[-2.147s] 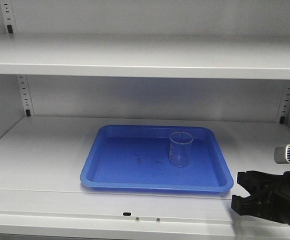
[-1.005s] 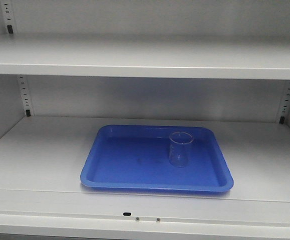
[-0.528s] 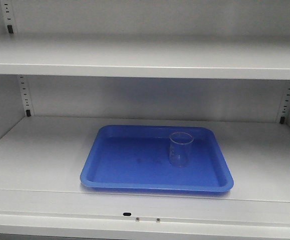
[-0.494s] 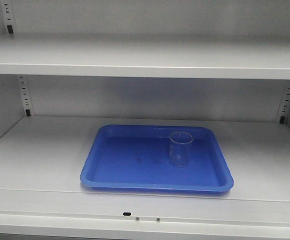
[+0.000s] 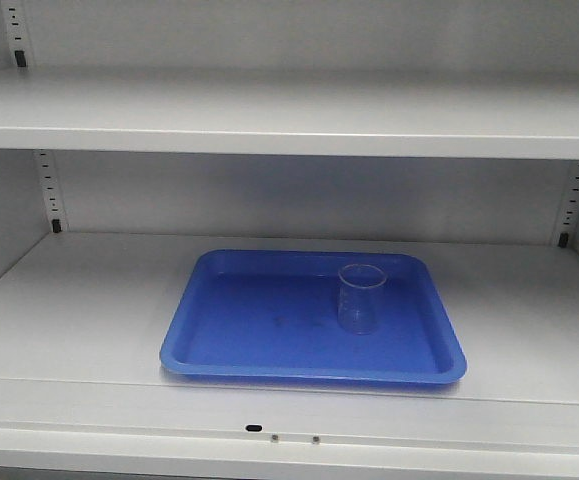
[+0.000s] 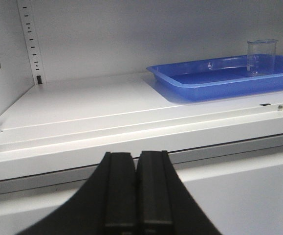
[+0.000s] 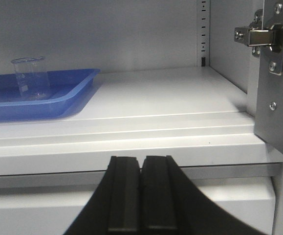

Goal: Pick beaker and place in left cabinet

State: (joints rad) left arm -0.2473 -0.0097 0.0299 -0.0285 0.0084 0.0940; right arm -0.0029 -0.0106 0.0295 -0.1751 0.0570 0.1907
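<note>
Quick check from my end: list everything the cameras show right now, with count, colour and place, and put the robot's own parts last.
beaker: one, clear glass, upright in the tray, right of its centre.
tray: one, blue, on the lower shelf, about the middle.
cabinet: one, light grey, two shelves in view, slotted uprights at the back corners.
door hinge: one, silver metal, at the cabinet's right edge in the right wrist view.
left claw: one, black, fingers together, below the shelf's front edge, holding nothing.
right claw: one, black, fingers together, below the shelf's front edge, holding nothing.
</note>
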